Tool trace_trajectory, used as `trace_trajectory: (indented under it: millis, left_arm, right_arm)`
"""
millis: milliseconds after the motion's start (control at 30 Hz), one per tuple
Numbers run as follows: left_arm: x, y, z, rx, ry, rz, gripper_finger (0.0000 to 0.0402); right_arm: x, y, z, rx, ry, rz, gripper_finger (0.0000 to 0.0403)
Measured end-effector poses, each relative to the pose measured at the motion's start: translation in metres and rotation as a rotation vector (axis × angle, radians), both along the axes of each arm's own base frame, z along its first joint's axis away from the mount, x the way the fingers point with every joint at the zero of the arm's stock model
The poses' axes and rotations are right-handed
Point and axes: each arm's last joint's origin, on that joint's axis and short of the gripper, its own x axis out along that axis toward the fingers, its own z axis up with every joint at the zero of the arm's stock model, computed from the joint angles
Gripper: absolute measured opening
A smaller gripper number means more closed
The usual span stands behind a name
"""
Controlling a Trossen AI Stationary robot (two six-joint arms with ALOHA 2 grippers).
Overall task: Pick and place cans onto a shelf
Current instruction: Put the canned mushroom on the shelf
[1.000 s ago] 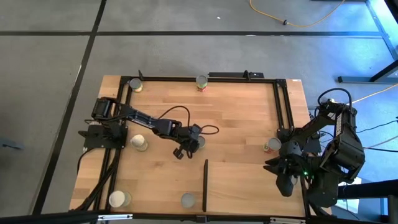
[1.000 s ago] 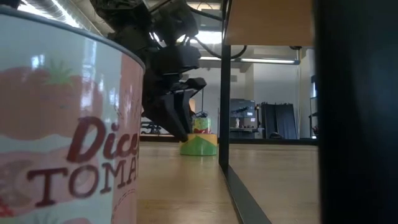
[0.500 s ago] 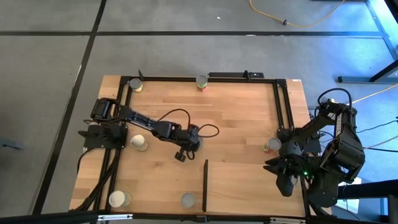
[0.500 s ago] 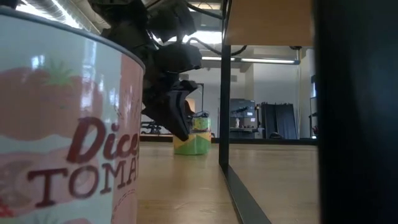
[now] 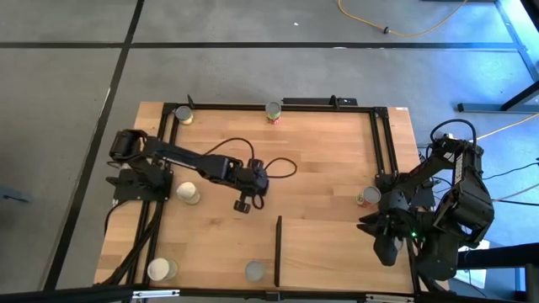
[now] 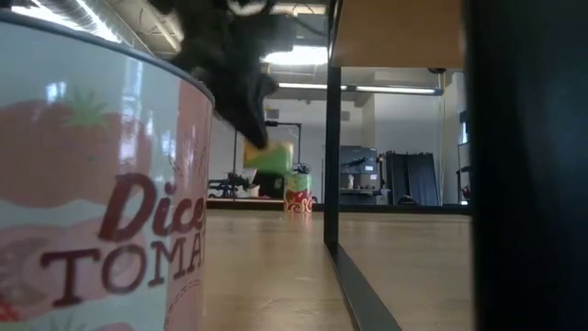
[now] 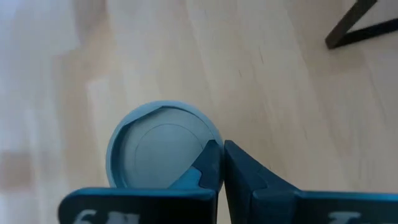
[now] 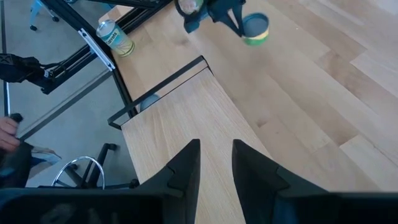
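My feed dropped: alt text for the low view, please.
The left gripper holds a green-and-yellow can in the air above the wooden table. A large tomato can fills the left foreground; a small can stands far behind.

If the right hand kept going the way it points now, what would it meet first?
Probably the shelf: the right hand aims down at its light-wood panel, nothing between. Depth is unclear.
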Motion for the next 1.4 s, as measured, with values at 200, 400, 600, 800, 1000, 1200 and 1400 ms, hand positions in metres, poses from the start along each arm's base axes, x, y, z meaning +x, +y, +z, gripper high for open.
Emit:
trace_trajectory:
  millis: [200, 400, 600, 800, 1000, 1200, 1400]
  left_arm:
    - [0.005, 0.002, 0.046, 0.087, 0.010, 0.040, 0.0001]
    - [0.006, 0.004, 0.092, 0.172, -0.014, 0.025, 0.0001]
    - [0.008, 0.002, 0.138, 0.184, -0.137, 0.029, 0.0000]
    - [0.009, -0.010, 0.175, 0.223, -0.296, -0.004, 0.0000]
    - [0.016, -0.028, 0.194, 0.189, -0.376, -0.054, 0.0000]
    - [0.041, -0.055, 0.190, 0.126, -0.385, -0.276, 0.0000]
    - [0.072, -0.067, 0.179, 0.057, -0.387, -0.419, 0.0000]
  right_arm:
    - [0.000, 0.000, 0.000, 0.000, -0.001, 0.000, 0.0094]
    - [0.000, 0.000, 0.000, -0.005, 0.000, 0.005, 0.0094]
    - [0.000, 0.000, 0.000, -0.014, 0.001, 0.014, 0.0094]
    - [0.000, 0.000, 0.000, -0.022, -0.009, 0.010, 0.0094]
    - [0.001, -0.001, 0.001, -0.046, -0.040, -0.005, 0.0094]
    - [0.000, -0.002, 0.001, -0.061, -0.043, 0.002, 0.0094]
    - [0.002, -0.004, 0.003, -0.175, -0.100, 0.026, 0.0094]
